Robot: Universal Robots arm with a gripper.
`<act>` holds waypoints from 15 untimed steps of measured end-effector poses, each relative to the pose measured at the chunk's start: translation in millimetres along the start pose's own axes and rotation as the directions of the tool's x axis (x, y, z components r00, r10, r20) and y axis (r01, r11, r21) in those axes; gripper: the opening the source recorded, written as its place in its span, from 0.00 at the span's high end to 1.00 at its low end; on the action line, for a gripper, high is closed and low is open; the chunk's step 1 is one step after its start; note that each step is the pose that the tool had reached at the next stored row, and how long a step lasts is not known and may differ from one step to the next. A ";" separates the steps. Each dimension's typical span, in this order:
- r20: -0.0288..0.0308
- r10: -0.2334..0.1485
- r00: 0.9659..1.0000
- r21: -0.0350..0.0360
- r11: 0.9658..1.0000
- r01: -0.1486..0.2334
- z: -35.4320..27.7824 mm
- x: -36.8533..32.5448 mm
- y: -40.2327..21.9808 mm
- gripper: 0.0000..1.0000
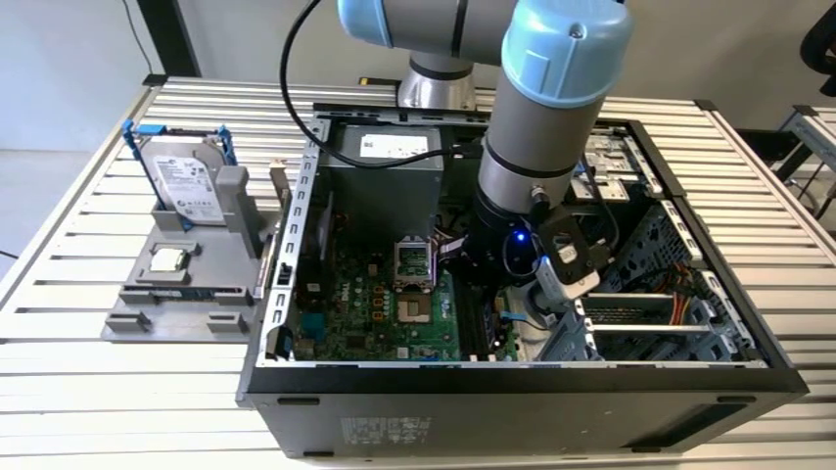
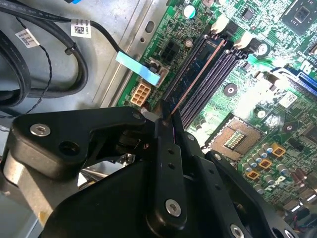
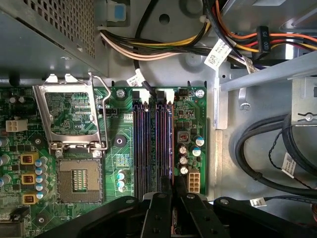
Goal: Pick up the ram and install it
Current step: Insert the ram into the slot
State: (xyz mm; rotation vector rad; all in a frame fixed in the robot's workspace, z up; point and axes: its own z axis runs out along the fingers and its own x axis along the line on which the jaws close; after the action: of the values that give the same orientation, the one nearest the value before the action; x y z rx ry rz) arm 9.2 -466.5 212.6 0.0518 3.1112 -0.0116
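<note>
- The arm reaches down into the open case [image 1: 523, 377], and the gripper [image 1: 503, 313] sits low over the motherboard [image 1: 379, 313], at about 3 o'clock from the bare socket [image 1: 415, 311] in the exterior view.
- The ram [image 2: 198, 74] is off the table and down among the black slots [image 3: 141, 144]. In the second wrist view it shows as one thin coppery edge running the length of a slot, away from the gripper [image 2: 168, 119].
- The fingers [image 2: 166, 148] look closed onto the near end of the ram, one on each face (the contact itself is in shadow, so I say this with some caution).
- In the first wrist view the gripper [image 3: 173, 191] lines up with the slot bank, and the ram [image 3: 172, 144] stands edge-on in the row on the side away from the socket [image 3: 79, 178].
- Done, as I judge it: the pick-up, the carry into the case, and the lining-up with a slot.
- Left, as I judge it: I can't tell whether the stick is pressed fully home. The white latches [image 2: 220, 25] at the far end are too small to show whether they have snapped in, and the gripper has not let go.
- Out at 9 o'clock from the case, the grey tray [image 1: 170, 304] holds the hard drive [image 1: 183, 186] and the chip [image 1: 167, 259].
</note>
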 end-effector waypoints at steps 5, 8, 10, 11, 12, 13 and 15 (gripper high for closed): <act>0.000 0.000 1.000 0.000 1.000 0.000 0.1 0.0 0.0 1.00; 0.000 0.000 1.000 0.000 1.000 0.000 1.7 0.0 0.1 1.00; 0.000 0.000 1.000 0.000 1.000 0.000 3.2 0.1 0.1 1.00; 0.000 0.000 1.000 0.000 1.000 0.000 3.7 0.1 0.0 1.00; 0.000 0.000 1.000 0.000 1.000 0.000 3.6 0.1 0.0 1.00; 0.000 0.000 1.000 0.000 1.000 0.000 3.6 0.1 0.0 1.00; 0.000 0.000 1.000 0.000 1.000 0.000 3.6 0.1 0.0 1.00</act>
State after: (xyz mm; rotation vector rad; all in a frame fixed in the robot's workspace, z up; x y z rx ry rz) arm 9.2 -466.5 209.0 0.0518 3.1116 -0.0116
